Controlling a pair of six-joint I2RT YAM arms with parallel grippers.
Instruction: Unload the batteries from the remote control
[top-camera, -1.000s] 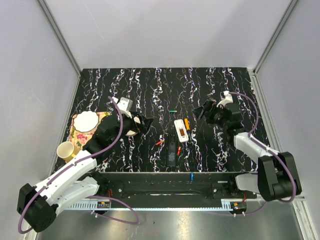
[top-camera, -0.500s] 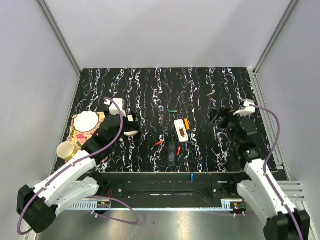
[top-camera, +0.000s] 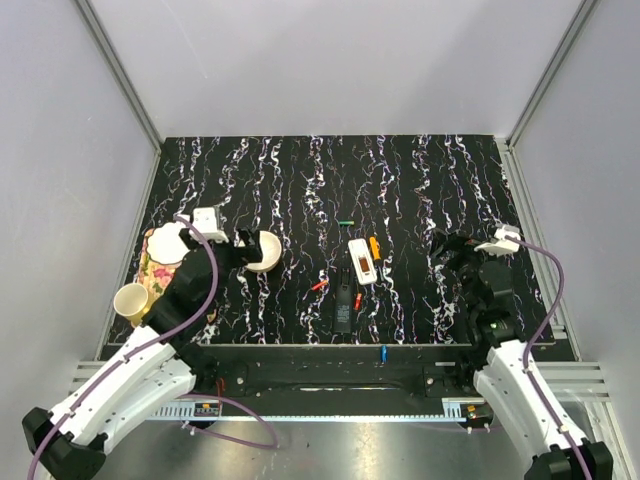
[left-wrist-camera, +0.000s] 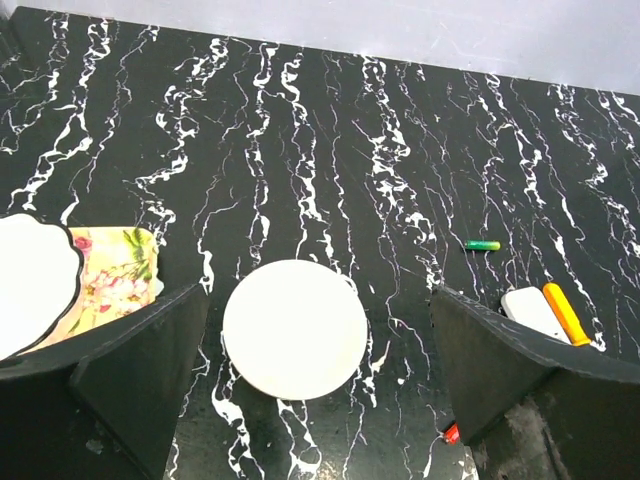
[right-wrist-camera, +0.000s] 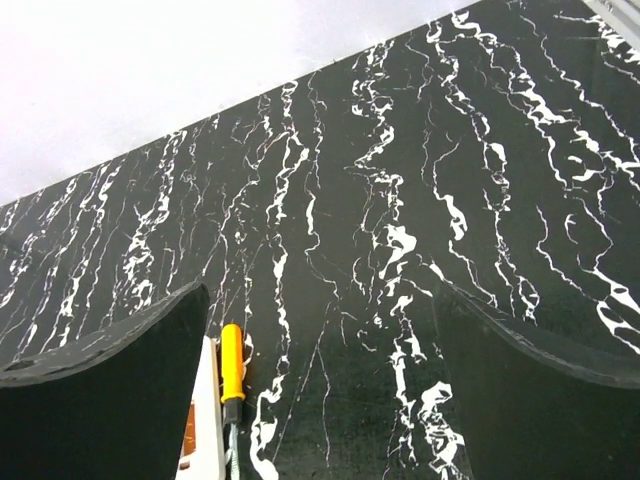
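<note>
Nearest, at the bottom centre of the top view, the blue battery (top-camera: 385, 353) lies on the dark rail (top-camera: 300, 362) between the arm bases, off the marbled table (top-camera: 300, 170). Above it a black oblong piece (top-camera: 343, 306), possibly a cover, lies just below the remote control (top-camera: 361, 260). The remote is white and slightly tilted at frame centre, with the orange stick (top-camera: 374, 247) just beside its right edge. Level with it at left, the left gripper (top-camera: 243, 252) stands with jaws wide and empty, just beside a white disc (top-camera: 265, 250). At right the right gripper (top-camera: 448, 258) is equally wide and empty. Both are well apart from the remote. Farther up, the green battery (top-camera: 346, 222) lies alone on the table. Both cells look to be out, so the unloading seems at its end. The slot's inside is too small to read, so the next move likely calls only for confirming that it is empty.
</note>
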